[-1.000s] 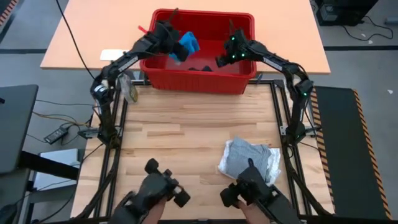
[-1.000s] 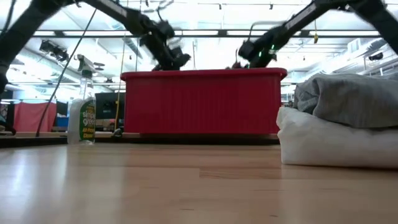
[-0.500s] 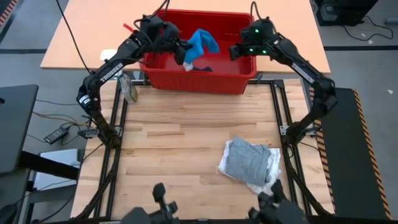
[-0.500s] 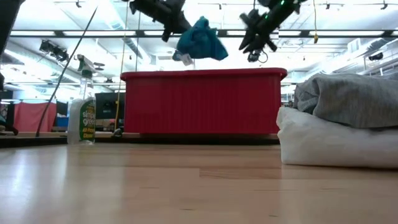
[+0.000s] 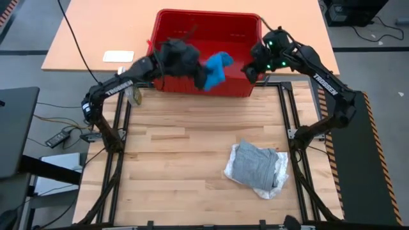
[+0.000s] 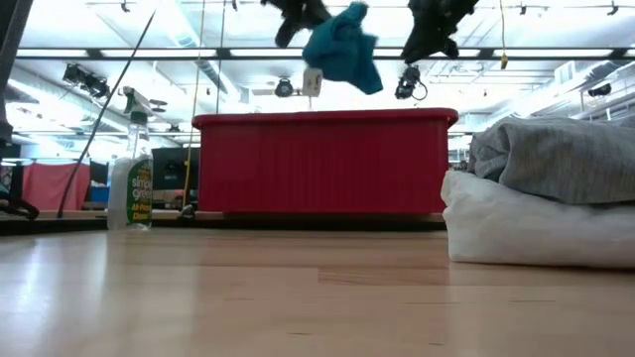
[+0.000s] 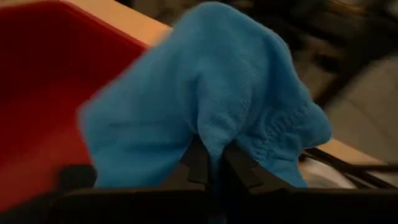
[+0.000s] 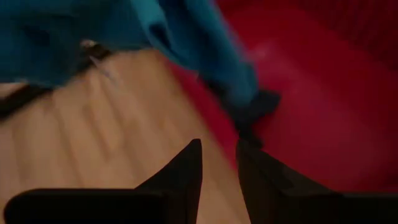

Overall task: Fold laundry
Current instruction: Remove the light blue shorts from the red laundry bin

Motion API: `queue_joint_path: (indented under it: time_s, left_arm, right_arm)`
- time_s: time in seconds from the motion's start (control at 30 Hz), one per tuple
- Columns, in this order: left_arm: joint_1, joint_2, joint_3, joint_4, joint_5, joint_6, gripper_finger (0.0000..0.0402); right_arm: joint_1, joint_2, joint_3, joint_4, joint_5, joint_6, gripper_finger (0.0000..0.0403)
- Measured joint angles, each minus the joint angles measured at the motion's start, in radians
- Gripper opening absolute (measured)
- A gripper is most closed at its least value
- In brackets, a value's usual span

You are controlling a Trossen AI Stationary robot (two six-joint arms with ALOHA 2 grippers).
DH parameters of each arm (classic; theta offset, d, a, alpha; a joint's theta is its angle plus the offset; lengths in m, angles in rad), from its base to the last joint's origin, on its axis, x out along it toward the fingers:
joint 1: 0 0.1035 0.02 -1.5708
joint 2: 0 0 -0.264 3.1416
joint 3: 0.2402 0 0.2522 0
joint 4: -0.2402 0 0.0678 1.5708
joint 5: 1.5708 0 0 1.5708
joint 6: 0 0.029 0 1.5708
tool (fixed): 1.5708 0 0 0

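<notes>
Since half a second ago, the left tool has carried the blue garment from above the middle of the red basket toward the basket's near wall, and the right tool has also come nearer to that wall. The blue garment now hangs in the air over the near edge of the basket, clamped in the left tool. In the left wrist view the two dark fingers are together on a fold of the blue cloth, which drapes over them. In the low view the garment is well above the basket's rim.

The right tool is just beside the garment, at the near right corner of the basket. Its fingers stand a little apart and hold nothing; the blue cloth is in front of them.

On the worktop, well apart from the basket, a folded grey garment lies on top of a white one. A spray bottle stands beside the basket's left end.
</notes>
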Motion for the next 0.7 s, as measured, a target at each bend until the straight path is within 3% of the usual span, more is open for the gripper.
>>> queue_joint_path:
  time_s: [0.1, 0.27, 0.43, 0.53, 0.7]
  left_arm:
    - [-0.086, 0.001, 0.001, -0.120, 0.009, -0.042, 0.0015]
    - [-0.226, 0.027, -0.001, -0.385, -0.141, -0.149, 0.0014]
    - [-0.326, 0.069, -0.016, -0.533, -0.162, -0.241, 0.0014]
    - [-0.348, 0.071, -0.145, -0.517, -0.160, -0.223, 0.0014]
    - [-0.310, 0.070, -0.469, -0.326, -0.069, -0.280, 0.0014]
  right_arm:
    - [0.039, -0.018, 0.000, -0.083, 0.009, -0.051, 0.0106]
    - [0.086, -0.036, 0.000, -0.067, 0.009, -0.102, 0.0106]
    - [0.131, -0.036, 0.000, -0.068, 0.000, -0.102, 0.0106]
    - [0.166, -0.036, -0.005, -0.089, 0.024, -0.081, 0.0106]
    - [0.239, -0.057, -0.110, -0.071, 0.075, -0.010, 0.0106]
